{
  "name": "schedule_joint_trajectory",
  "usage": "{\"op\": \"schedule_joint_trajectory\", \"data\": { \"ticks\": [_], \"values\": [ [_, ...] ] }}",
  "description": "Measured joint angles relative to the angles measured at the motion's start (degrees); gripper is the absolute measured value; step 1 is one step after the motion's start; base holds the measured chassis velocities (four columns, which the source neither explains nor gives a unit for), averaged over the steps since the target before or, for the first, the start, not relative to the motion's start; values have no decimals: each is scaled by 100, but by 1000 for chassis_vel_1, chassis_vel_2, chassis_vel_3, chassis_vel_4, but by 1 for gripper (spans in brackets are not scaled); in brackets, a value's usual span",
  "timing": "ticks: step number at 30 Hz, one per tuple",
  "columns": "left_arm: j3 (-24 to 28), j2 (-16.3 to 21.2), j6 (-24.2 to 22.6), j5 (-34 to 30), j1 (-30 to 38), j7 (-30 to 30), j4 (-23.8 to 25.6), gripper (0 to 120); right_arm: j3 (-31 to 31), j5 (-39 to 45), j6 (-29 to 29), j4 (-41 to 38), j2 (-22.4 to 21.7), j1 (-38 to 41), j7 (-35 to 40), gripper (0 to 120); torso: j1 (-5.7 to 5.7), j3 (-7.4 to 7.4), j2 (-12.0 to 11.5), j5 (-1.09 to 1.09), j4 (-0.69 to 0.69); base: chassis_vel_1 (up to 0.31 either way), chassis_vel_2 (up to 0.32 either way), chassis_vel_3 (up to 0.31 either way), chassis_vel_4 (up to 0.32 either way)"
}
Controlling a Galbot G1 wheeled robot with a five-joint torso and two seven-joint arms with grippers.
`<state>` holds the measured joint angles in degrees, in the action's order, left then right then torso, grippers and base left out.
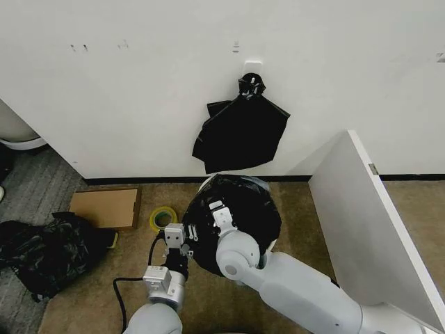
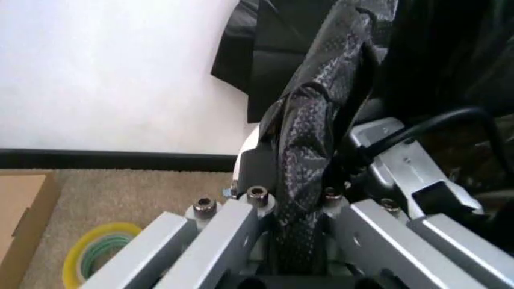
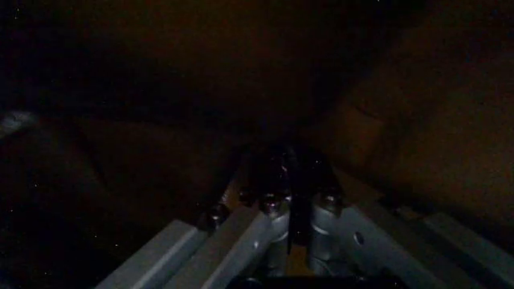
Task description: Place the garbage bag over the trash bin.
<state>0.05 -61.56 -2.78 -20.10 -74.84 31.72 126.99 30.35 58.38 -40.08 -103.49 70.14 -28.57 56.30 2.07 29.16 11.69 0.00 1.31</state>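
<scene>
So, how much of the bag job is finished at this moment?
Mostly done: the garbage bag already covers the top of the trash bin. In hand: the left gripper pinches a fold of film at the bin's side, and the right gripper is down inside the bag. Left: letting go and withdrawing.

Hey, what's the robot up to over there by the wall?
It is fitting a black garbage bag over the white bin on the carpet. The left gripper is shut on a bunched fold of the bag at the bin's left edge. The right gripper reaches down into the bag's opening; its jaws look closed. The bag already covers most of the bin's top. A bunch of spare bags hangs on the wall behind.
</scene>
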Motion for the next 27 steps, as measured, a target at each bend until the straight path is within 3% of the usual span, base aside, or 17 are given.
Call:
{"op": "schedule_joint_trajectory", "data": {
  "ticks": [27],
  "values": [
    [-112, 94, 57, -26, -27, -79, 72, 0, -56, -8, -6, 228, -112, 8, -24, 0, 0, 1, 0, 0, 0, 0, 0, 0, 0]
  ]
}}
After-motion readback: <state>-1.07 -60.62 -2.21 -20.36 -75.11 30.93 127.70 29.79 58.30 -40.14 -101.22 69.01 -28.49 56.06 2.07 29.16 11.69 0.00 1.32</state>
